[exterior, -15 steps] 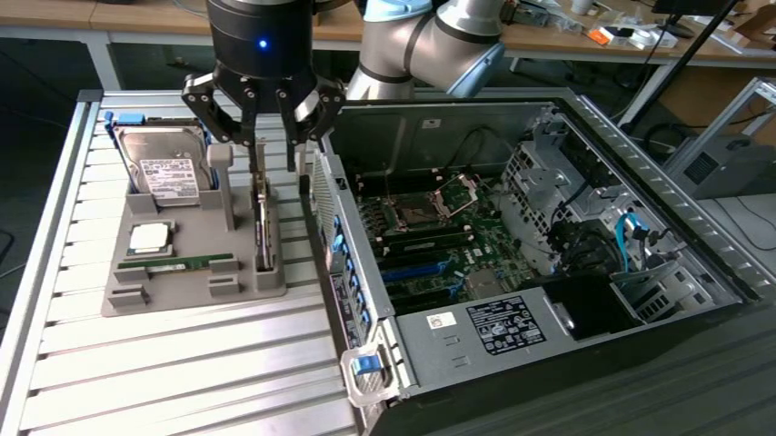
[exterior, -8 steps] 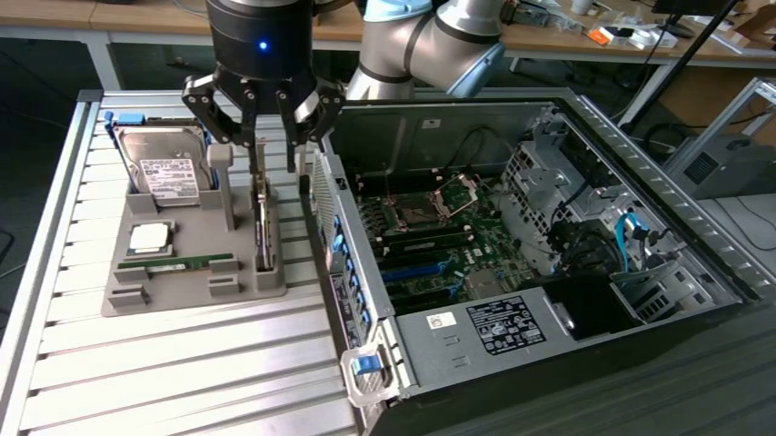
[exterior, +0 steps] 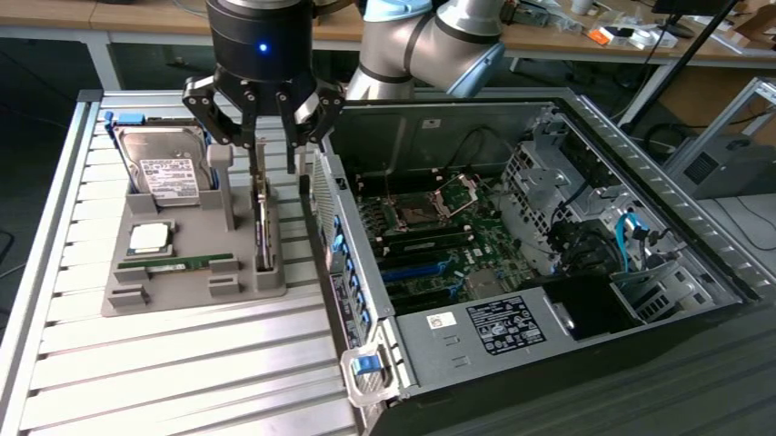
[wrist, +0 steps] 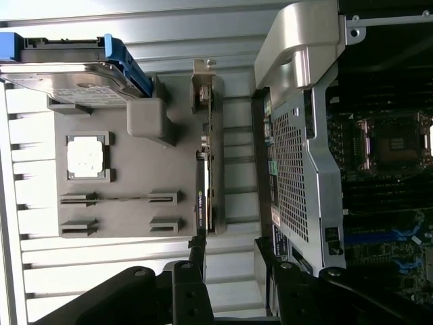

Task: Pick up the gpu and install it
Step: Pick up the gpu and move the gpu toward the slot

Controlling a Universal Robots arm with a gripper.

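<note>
The black gripper (exterior: 264, 145), fingers wide, hangs over the thin dark gpu card (exterior: 261, 227) — the silver case wall (exterior: 327, 209) at three o'clock may snag one.

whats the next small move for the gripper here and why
Probably ease left first, then down. The gripper is open and hovers above the gpu, which stands on edge in the gray tray, untouched. In the wrist view the card lines up with the left finger, so a straight descent could hit it.

My raised exterior view angles down across the grey parts tray (exterior: 170, 289) and open computer case (exterior: 419, 127). My wrist view looks straight down past the gripper (wrist: 230, 242), closer in, sharing the tray and case wall.
</note>
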